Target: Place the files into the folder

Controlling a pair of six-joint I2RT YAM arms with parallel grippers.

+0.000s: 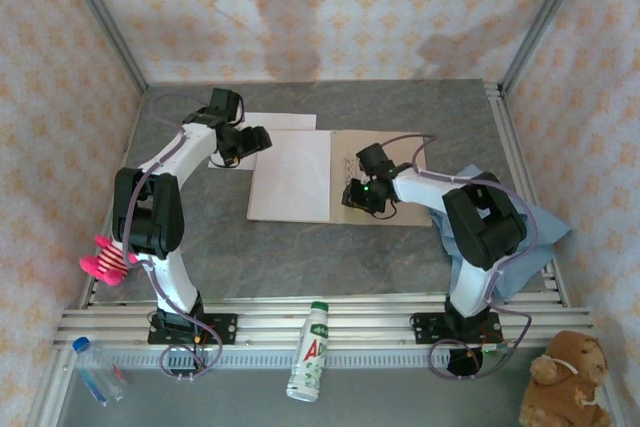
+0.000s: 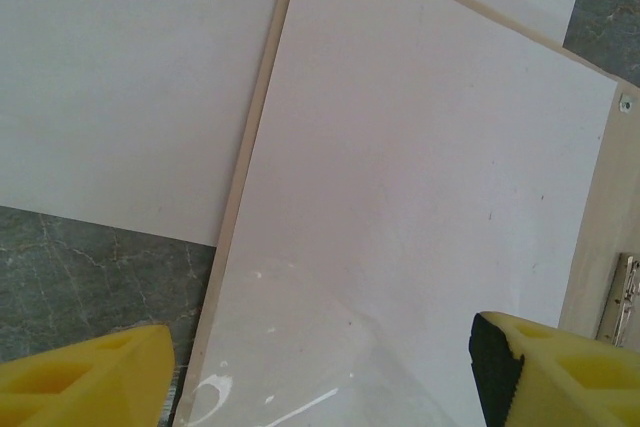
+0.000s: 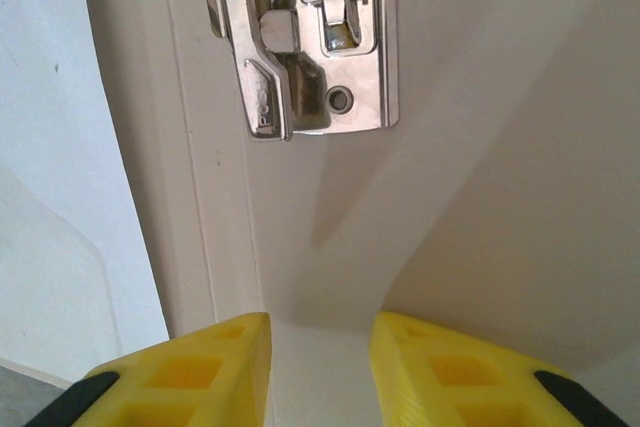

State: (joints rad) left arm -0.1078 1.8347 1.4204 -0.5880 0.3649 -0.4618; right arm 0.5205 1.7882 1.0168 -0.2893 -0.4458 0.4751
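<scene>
Two grippers hang over one open folder point(image 3: 480, 127) and two blank white sheets. The left gripper point(image 2: 320, 367) has its yellow fingers wide apart and empty, just above the first sheet point(image 2: 420, 197), which lies flat on the folder's pale left inner face. The right gripper point(image 3: 320, 347) has its fingers drawn to a narrow gap low over the folder, just below the one metal fastener point(image 3: 300, 47). I cannot tell whether they pinch anything; the second sheet point(image 2: 120, 77) lies on the grey table point(image 2: 80, 277) against the folder's left edge.

Bottle point(image 1: 309, 352) label: red "A", perhaps; rest unreadable.
</scene>
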